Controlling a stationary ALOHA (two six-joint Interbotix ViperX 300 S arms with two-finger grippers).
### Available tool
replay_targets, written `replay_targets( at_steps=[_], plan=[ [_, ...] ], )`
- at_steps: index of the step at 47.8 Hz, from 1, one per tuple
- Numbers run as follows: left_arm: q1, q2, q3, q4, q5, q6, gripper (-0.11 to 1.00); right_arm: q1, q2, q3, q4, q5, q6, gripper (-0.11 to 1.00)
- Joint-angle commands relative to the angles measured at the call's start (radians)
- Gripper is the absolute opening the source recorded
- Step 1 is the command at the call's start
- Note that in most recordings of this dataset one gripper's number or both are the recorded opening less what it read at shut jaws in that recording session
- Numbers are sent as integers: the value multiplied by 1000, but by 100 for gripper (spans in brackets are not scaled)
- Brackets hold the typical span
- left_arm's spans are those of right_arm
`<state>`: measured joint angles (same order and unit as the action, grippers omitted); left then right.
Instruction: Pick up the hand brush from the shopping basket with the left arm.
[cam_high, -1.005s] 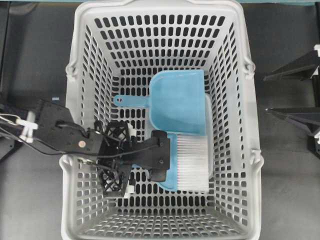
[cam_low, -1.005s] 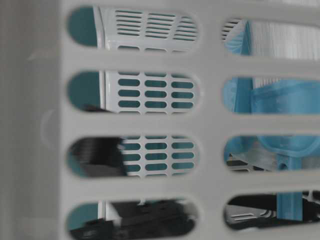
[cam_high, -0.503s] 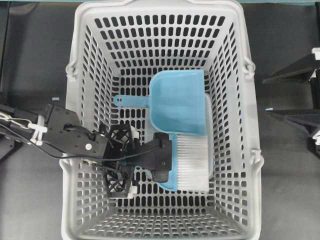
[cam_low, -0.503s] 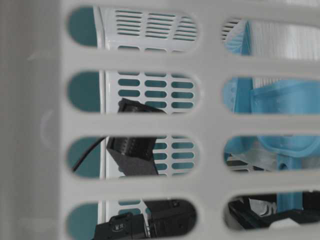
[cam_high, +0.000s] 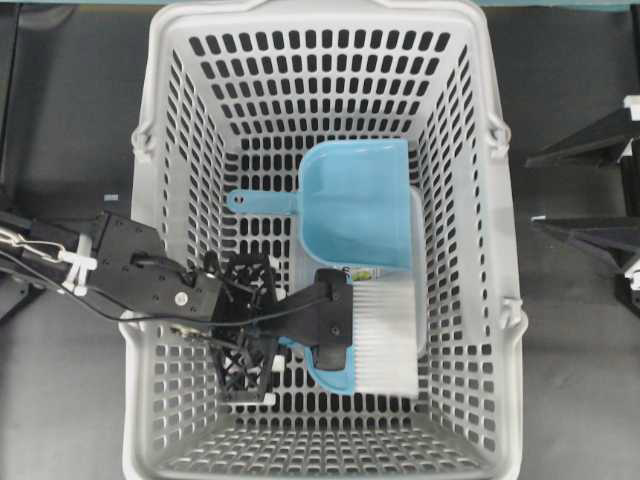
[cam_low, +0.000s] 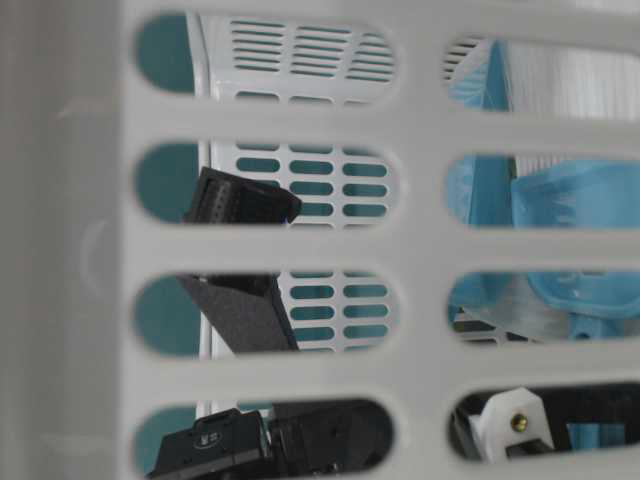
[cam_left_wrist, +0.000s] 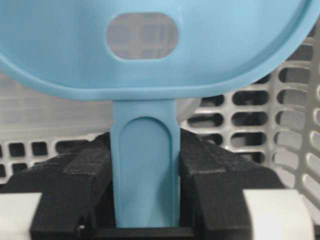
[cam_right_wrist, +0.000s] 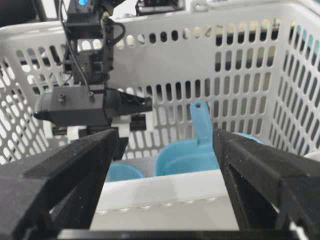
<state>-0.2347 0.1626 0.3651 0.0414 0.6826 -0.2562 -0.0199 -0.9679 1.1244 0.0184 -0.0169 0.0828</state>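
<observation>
The light-blue hand brush (cam_high: 383, 338) lies in the light-grey shopping basket (cam_high: 170, 130), white bristles to the right, just below the dustpan. My left gripper (cam_high: 322, 322) reaches in over the basket's left wall and is shut on the brush's thin handle (cam_left_wrist: 145, 170). In the left wrist view both black pads press the handle's sides, and the rounded brush body with its slot hole (cam_left_wrist: 142, 35) fills the top. My right gripper (cam_right_wrist: 165, 142) is open and empty outside the basket's right wall, its black fingers (cam_high: 590, 235) at the overhead view's right edge.
A light-blue flat dustpan (cam_high: 355, 205) with a thin handle lies in the basket's middle, a small gap from the brush's upper edge. The basket walls (cam_right_wrist: 200, 65) rise all round. In the table-level view the left arm's black link (cam_low: 240, 310) shows through the wall slots.
My left gripper and the brush have shifted slightly toward the view's bottom. In the table-level view the black arm link has climbed higher behind the slots. The right arm is still.
</observation>
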Motion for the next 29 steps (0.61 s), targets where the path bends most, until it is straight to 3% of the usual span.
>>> replay_targets(
  at_steps=[1, 12, 19, 29],
  plan=[
    [-5, -17, -17, 5, -2, 0, 24, -2, 5, -6, 5, -11, 9, 74],
    [-2, -72, -57, 3, 48, 2, 24, 0, 2, 3, 5, -11, 18, 74],
    [3, -146, -146, 3, 213, 2, 24, 0, -5, 6, 5, -18, 18, 74],
    [8, -227, -359, 5, 506, 5, 24, -2, -15, 9, 5, -23, 18, 74]
  ],
)
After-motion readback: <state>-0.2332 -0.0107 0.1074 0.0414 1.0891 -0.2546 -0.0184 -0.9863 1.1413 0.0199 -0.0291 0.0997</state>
